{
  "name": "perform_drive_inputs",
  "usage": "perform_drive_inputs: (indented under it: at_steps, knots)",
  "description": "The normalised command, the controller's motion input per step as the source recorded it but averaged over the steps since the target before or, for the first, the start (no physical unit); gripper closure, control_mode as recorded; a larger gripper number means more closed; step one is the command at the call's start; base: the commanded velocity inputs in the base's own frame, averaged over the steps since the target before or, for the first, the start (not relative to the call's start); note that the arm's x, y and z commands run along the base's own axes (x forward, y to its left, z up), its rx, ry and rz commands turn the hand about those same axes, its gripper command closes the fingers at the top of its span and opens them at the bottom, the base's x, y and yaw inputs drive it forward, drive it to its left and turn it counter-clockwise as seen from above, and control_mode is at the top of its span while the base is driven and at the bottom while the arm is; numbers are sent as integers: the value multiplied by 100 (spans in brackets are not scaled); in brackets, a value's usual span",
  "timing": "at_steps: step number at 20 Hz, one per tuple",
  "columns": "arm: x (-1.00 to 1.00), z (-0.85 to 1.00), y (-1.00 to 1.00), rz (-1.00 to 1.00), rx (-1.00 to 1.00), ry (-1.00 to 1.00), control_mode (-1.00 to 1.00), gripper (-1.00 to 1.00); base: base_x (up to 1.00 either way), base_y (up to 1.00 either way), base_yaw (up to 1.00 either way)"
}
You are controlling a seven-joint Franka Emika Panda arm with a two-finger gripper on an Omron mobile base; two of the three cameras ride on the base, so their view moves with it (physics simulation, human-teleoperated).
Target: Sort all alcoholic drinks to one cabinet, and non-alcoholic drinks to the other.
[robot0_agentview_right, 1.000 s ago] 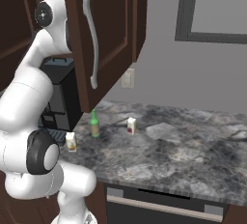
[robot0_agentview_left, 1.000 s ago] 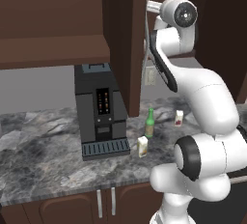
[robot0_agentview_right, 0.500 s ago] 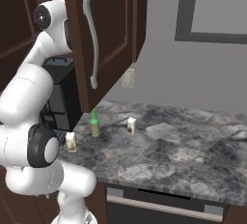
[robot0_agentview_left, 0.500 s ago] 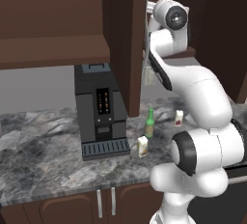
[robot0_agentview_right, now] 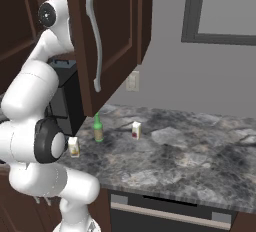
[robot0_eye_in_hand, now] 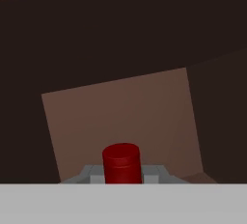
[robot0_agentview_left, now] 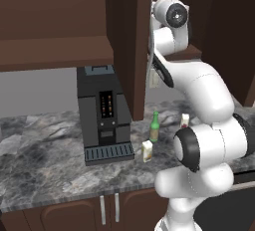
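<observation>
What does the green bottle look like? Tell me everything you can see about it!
The green bottle is slim, looks like glass, and has a long thin neck and a pale label around its lower body. It stands upright on the grey marbled counter, under the open cabinet door. A cream carton stands nearer the counter's front edge and a white carton stands off to its other side. Nothing touches the bottle except the counter.

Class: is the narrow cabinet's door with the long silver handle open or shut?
Open: the door swings out over the counter, handle facing sideways.
</observation>
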Motion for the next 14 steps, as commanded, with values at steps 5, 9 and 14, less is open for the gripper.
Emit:
perform_drive_inputs:
  at_steps: [5,9,14]
  knots:
    - [29,-14,0,6,0,2,-100,100,0,0,0]
    - [28,-19,0,6,0,0,-100,100,0,0,0]
    - [25,-28,4,6,0,-3,-100,100,0,0,0]
